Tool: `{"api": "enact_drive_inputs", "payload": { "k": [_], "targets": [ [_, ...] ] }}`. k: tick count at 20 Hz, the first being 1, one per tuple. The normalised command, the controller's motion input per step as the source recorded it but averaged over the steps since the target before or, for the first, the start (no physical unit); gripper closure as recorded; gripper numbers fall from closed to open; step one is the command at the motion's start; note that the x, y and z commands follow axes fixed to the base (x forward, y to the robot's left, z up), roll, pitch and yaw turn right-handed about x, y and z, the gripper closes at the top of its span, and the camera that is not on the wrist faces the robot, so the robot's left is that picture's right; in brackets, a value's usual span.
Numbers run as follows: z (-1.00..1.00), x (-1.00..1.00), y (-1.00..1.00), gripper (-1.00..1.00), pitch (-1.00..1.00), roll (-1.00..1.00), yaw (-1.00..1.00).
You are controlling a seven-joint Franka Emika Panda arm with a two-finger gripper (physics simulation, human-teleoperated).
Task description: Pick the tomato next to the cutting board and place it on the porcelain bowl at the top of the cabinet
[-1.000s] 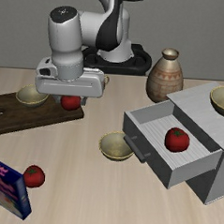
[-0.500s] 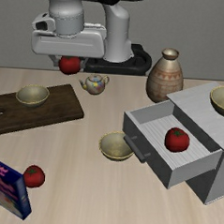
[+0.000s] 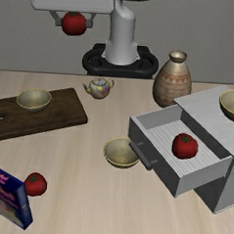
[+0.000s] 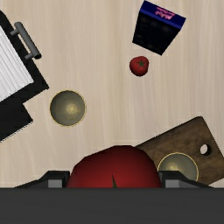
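Observation:
My gripper (image 3: 74,24) hangs high above the table at the exterior view's left, shut on a red tomato (image 3: 74,23). In the wrist view that tomato (image 4: 114,167) sits clamped between my fingertips (image 4: 57,178), with my gripper (image 4: 114,180) far above the wooden cutting board (image 4: 184,147). The cutting board (image 3: 40,117) lies at the table's left with a small bowl (image 3: 33,100) on it. The porcelain bowl (image 3: 233,105) rests on top of the grey cabinet (image 3: 209,113) at the right.
The cabinet's drawer (image 3: 175,162) stands open with another tomato (image 3: 184,146) inside. A third tomato (image 3: 34,184) lies beside a blue box (image 3: 8,197). A bowl (image 3: 121,152), a teapot (image 3: 99,87) and a brown vase (image 3: 174,78) stand on the table.
My hand has risen steeply from just above the cutting board to high over the table, carrying the tomato up with it. Nothing else has moved.

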Motion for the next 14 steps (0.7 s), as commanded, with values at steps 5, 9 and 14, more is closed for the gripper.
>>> {"api": "enact_drive_inputs", "payload": {
  "k": [5,9,14],
  "targets": [
    [0.0,0.0,1.0,1.0,0.0,0.0,0.0],
    [0.0,0.0,1.0,1.0,0.0,0.0,0.0],
    [0.0,0.0,1.0,1.0,0.0,0.0,0.0]
  ]
}}
